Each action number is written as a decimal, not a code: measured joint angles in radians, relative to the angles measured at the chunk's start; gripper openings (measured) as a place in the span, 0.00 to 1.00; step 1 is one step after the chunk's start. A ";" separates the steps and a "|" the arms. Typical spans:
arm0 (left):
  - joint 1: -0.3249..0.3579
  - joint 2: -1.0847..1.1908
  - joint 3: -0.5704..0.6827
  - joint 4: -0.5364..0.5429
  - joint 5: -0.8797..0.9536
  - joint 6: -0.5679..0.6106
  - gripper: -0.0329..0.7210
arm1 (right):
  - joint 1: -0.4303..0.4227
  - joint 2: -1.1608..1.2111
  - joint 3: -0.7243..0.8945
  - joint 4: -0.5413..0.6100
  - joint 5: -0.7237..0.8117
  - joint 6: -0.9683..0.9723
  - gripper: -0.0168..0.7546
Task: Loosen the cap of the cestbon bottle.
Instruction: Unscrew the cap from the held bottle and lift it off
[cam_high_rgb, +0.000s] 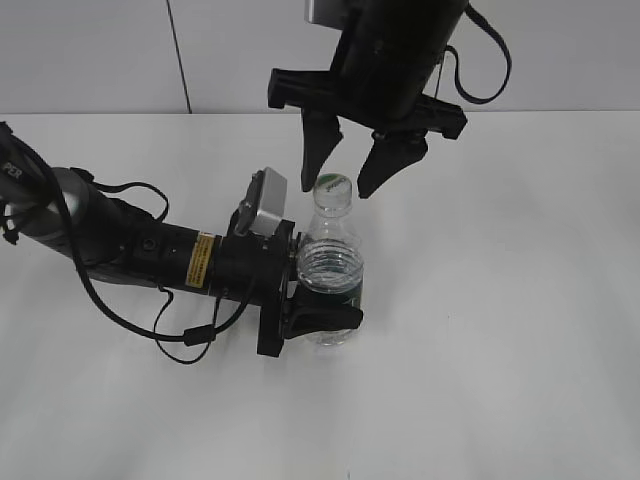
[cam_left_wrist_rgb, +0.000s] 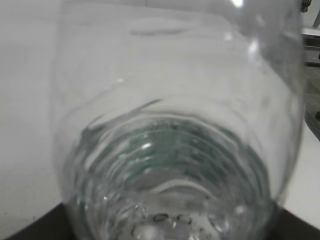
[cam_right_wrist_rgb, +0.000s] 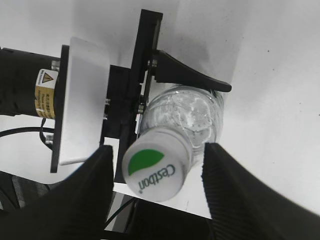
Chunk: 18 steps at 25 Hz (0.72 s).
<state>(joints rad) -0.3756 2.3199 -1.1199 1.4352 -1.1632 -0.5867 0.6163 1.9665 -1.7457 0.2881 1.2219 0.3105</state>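
Note:
The cestbon bottle (cam_high_rgb: 330, 270) stands upright on the white table, clear with a dark green label band. My left gripper (cam_high_rgb: 318, 318) is shut on its lower body from the left; the bottle (cam_left_wrist_rgb: 170, 165) fills the left wrist view. The white cap (cam_high_rgb: 333, 188) with a green patch sits on top. My right gripper (cam_high_rgb: 346, 180) hangs open just above, one finger on each side of the cap, not touching it. In the right wrist view the cap (cam_right_wrist_rgb: 155, 167) lies between the open fingers (cam_right_wrist_rgb: 156, 190), the bottle (cam_right_wrist_rgb: 187, 115) below it.
The white table (cam_high_rgb: 500, 330) spreads all around the bottle. The left arm (cam_high_rgb: 130, 245) with its loose black cable lies across the left half. A pale wall stands behind.

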 joint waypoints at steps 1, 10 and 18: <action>0.000 0.000 0.000 0.001 0.000 0.000 0.57 | 0.000 0.004 0.000 0.000 0.000 0.000 0.58; 0.000 0.000 0.000 0.002 0.000 0.000 0.57 | 0.000 0.014 0.000 0.000 0.000 0.000 0.59; 0.000 0.000 0.000 0.005 0.000 0.000 0.57 | 0.000 0.014 0.000 0.001 0.000 0.000 0.43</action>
<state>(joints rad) -0.3756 2.3199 -1.1199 1.4399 -1.1635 -0.5867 0.6163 1.9808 -1.7457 0.2888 1.2219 0.3105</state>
